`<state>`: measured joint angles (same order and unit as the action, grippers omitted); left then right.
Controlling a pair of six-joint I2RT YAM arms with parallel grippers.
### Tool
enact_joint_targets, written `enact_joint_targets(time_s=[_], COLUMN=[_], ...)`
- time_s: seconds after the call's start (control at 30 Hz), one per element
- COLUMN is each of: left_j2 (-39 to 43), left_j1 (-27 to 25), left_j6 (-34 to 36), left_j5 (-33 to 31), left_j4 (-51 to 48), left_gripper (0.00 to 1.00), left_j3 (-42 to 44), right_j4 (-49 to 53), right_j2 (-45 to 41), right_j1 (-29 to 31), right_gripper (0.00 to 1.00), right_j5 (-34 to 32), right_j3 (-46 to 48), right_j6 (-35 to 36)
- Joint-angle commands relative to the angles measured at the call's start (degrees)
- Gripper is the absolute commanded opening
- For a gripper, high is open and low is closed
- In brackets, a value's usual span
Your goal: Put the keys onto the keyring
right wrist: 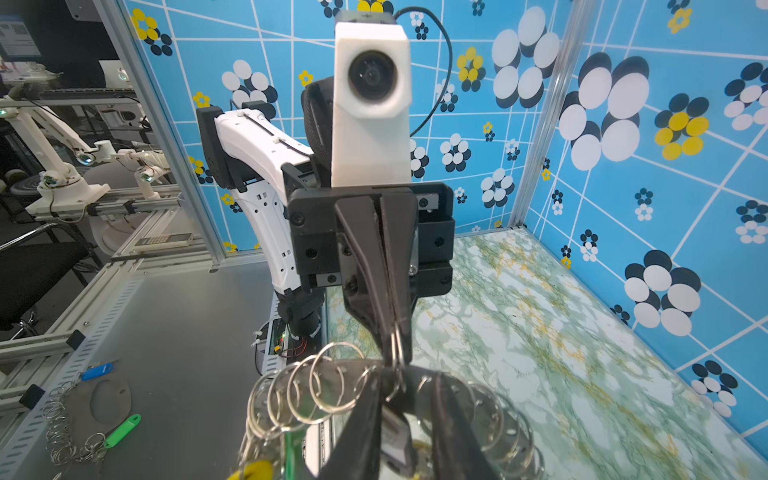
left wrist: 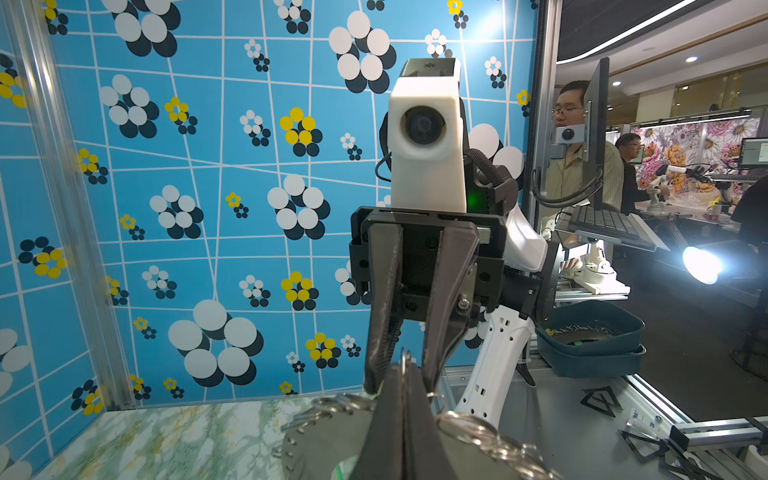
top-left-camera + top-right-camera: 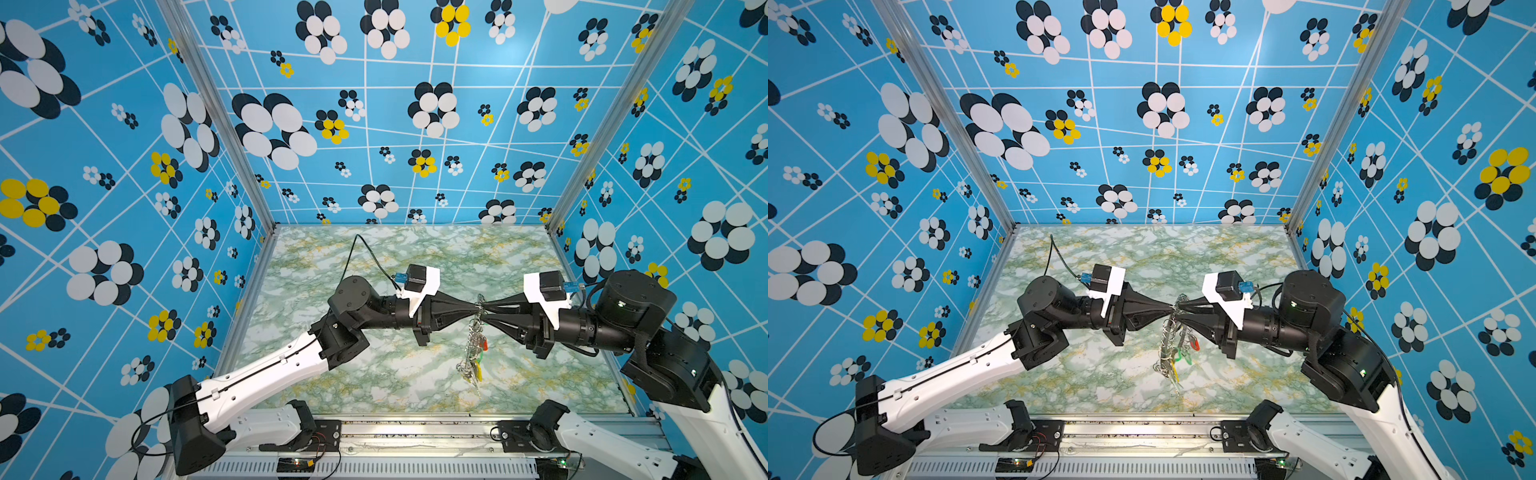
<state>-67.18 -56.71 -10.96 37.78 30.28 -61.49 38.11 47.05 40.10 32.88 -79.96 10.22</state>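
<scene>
Keyring (image 3: 473, 345) hangs right of centre in both top views, L gripper (image 3: 475, 309) clenched on its upper rim, R gripper (image 3: 487, 311) tip-to-tip w/ it. L wrist: grip looks firm. R wrist: R gripper seems to be closing on wire ring; thread slowly, hold L steady.

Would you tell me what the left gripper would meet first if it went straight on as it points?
Probably the right gripper: it faces the left gripper tip to tip, with the grey metal keyring disc hanging there.
</scene>
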Motion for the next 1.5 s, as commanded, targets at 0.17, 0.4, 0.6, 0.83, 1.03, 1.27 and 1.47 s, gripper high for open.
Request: enact_joint_targets(time_s=[0.17, 0.4, 0.6, 0.83, 1.03, 1.27, 1.47], left_j2=[1.44, 1.32, 1.35, 1.49, 2.29, 3.58, 4.33], left_j1=[-0.30, -0.30, -0.27, -0.29, -0.29, -0.25, -0.31], left_j6=[0.32, 0.44, 0.73, 0.89, 1.39, 2.17, 4.15], left_j5=[0.73, 0.90, 0.82, 0.37, -1.13, -2.17, -2.86], left_j4=[4.19, 3.66, 2.93, 1.23, -1.66, -5.49, -11.79], left_gripper=[0.00, 0.00, 0.00, 0.00, 0.11, 0.23, 0.38], left_j3=[-0.30, -0.73, -1.00, -1.00, -0.82, -0.98, -2.18], right_j4=[-2.23, -2.72, -2.74, -1.92, 0.48, 2.93, 5.37], right_j2=[0.48, 0.82, 0.43, 0.50, 0.94, 1.80, 2.87], right_j1=[0.37, 0.42, 0.37, 0.42, 0.41, 0.42, 0.42], right_gripper=[0.15, 0.07, 0.00, 0.00, 0.00, 0.00, 0.00], right_j5=[2.60, 3.13, 2.88, 2.98, 2.71, 2.81, 2.72], right_j3=[1.09, 1.55, 1.38, 0.91, -0.53, -2.30, -3.75], right_j6=[-1.60, -1.87, -1.74, -1.10, 0.17, 1.11, 1.80])
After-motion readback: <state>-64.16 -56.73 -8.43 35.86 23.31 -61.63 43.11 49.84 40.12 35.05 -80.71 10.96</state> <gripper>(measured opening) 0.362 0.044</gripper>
